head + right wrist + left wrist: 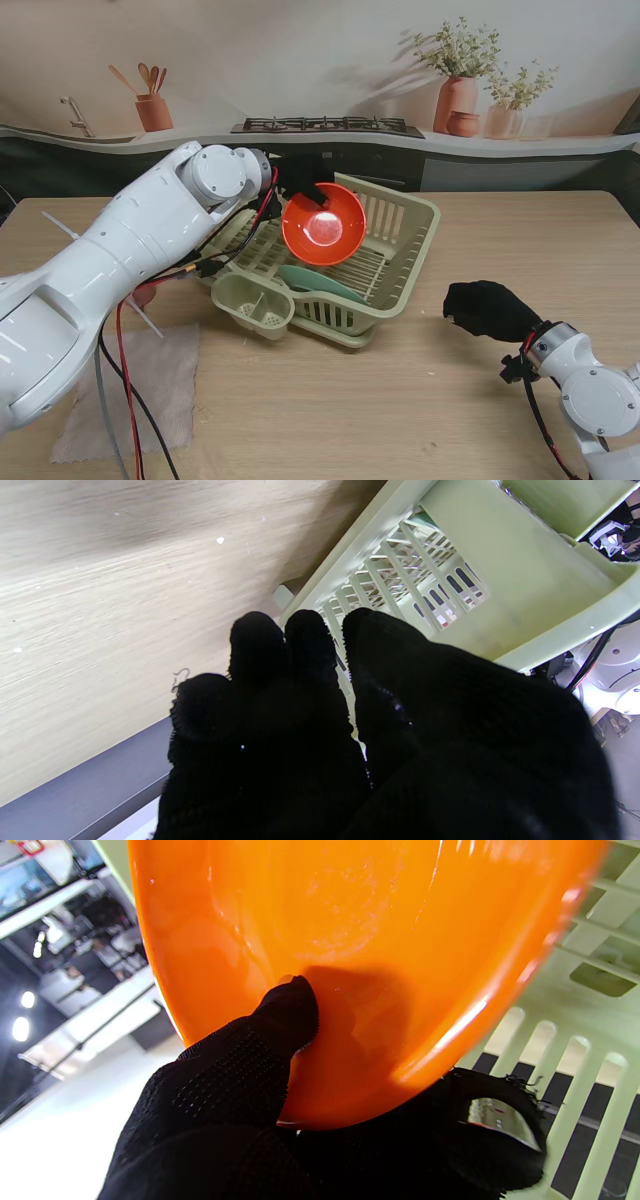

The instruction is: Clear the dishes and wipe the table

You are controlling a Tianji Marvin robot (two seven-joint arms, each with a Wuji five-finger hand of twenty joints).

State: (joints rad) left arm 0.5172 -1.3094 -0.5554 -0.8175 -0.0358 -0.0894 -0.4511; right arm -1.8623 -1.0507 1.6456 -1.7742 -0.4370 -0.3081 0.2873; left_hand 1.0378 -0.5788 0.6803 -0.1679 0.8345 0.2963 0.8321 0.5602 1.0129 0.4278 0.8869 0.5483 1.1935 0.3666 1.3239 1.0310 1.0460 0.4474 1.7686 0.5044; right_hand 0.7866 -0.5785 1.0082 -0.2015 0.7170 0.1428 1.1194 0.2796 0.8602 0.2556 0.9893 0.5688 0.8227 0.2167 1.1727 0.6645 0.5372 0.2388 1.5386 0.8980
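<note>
My left hand (303, 180) in its black glove is shut on the rim of an orange bowl (323, 224), held tilted on edge over the pale green dish rack (412, 232). In the left wrist view the thumb (280, 1025) presses the bowl's (360, 940) inner side, with the other fingers behind it. A teal plate (318, 282) lies inside the rack. My right hand (490, 309) hovers low over the table to the right of the rack, fingers (300, 645) curled together and holding nothing; the rack's wall (505, 580) lies just ahead of it.
A green cutlery cup (250, 300) hangs on the rack's near-left corner. A pale cloth (150, 385) lies on the wooden table (400, 410) at the near left, under my left arm's red and black cables (125, 400). A counter with a hob and pots runs along the back.
</note>
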